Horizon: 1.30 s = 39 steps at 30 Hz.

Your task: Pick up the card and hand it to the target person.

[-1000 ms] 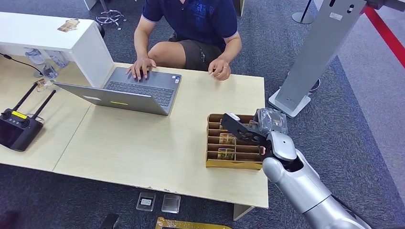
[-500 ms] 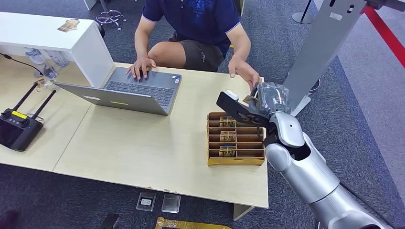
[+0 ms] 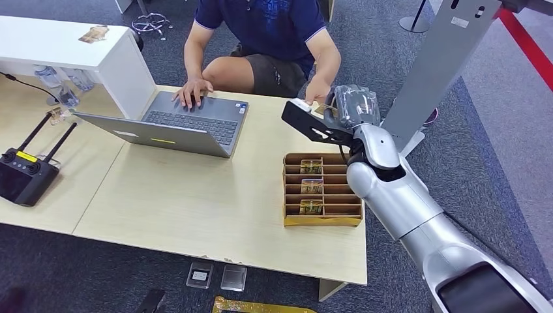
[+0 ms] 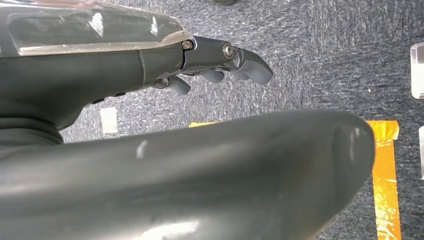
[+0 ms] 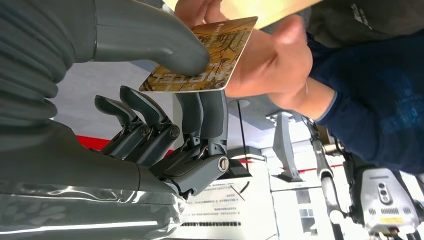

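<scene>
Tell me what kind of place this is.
Likely an office-style demo space: a person typing on a grey open laptop at a pale wooden desk, grey carpet floor, and a brown slotted card box holding hotel-style cards.

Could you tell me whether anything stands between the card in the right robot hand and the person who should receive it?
Nothing visible does. The right robot hand pinches the card, and the person's hand is already right at the card's far edge, apparently touching it.
</scene>
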Each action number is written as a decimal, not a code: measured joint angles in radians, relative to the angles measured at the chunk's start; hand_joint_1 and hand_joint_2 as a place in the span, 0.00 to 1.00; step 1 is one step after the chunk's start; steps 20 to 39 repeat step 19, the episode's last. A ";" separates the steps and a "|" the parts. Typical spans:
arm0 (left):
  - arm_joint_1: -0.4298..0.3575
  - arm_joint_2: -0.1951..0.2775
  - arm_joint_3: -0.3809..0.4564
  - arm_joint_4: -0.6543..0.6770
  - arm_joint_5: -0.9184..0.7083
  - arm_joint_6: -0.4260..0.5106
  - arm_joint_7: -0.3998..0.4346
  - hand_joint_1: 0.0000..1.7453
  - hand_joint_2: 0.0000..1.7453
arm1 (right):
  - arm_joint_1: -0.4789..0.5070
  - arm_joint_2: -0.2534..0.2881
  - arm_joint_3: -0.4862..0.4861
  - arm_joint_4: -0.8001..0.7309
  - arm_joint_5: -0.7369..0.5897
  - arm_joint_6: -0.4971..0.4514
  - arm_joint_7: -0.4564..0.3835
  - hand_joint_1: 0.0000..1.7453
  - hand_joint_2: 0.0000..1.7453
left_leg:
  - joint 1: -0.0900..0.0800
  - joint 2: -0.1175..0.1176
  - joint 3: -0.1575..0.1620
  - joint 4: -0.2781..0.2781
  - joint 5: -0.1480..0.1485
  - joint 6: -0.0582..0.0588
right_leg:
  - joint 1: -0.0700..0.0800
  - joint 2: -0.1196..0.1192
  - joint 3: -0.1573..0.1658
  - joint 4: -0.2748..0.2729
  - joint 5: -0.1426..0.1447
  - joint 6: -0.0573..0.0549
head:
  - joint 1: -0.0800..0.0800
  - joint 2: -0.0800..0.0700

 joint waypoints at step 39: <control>0.005 0.000 -0.010 0.000 0.003 -0.008 -0.006 0.00 0.00 | -0.029 0.079 0.025 0.258 0.021 -0.013 -0.023 0.00 1.00 | 0.000 0.000 0.000 0.000 0.000 0.000 | 0.000 0.000 0.000 0.000 0.000 0.000 | 0.000 0.000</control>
